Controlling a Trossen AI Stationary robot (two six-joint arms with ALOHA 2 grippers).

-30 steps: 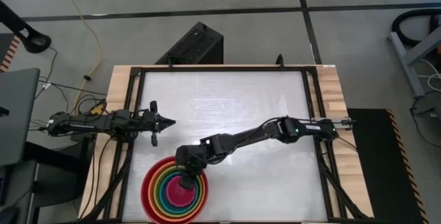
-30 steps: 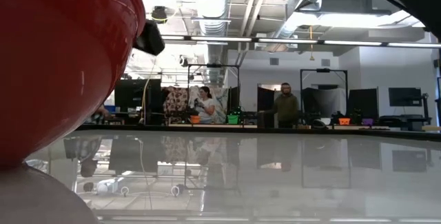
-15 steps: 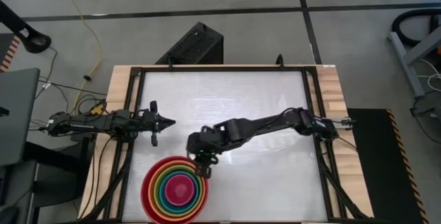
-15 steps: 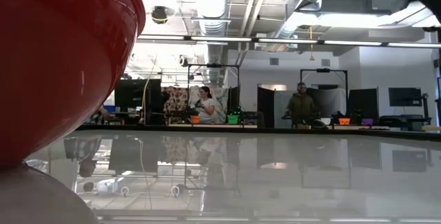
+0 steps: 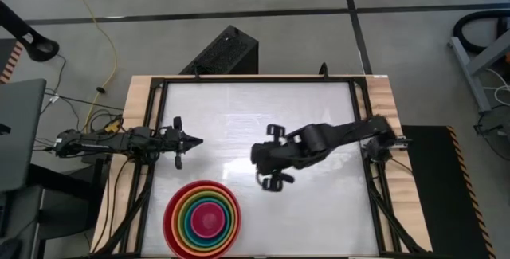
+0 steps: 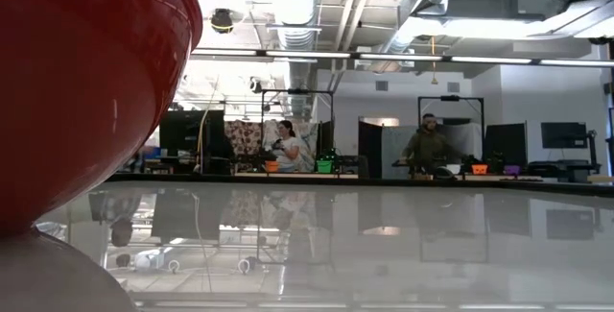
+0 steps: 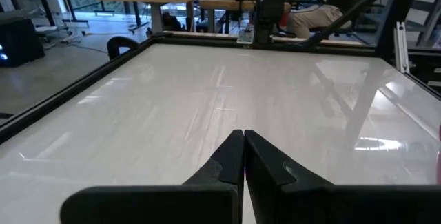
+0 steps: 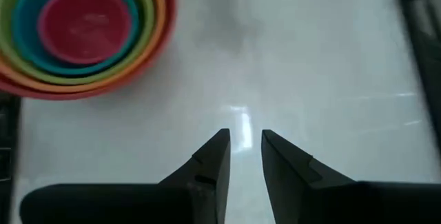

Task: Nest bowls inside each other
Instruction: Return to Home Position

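Observation:
The bowls [image 5: 202, 217] sit nested near the table's near edge, left of the middle. The big red one [image 6: 86, 91] is outermost and rests on the table. Orange, lime green and teal rings follow, with the pink one [image 8: 84, 16] innermost. My right gripper [image 5: 255, 158] hangs above the table's middle, right of and beyond the stack. It tips downward, and its fingers [image 8: 242, 138] stand a little apart with nothing between them. My left gripper [image 5: 198, 141] waits at the left side, level and shut [image 7: 243, 136].
Bare white tabletop [image 5: 263, 107] stretches beyond and to the right of the stack, inside a black frame [image 5: 362, 115]. In the low view, people stand at benches in the room behind [image 6: 427, 144].
My right gripper has drawn up and away from the nested bowls, going toward the table's right and far side, and it has rolled as it went. The stack has stayed where it was, with the pink bowl left inside.

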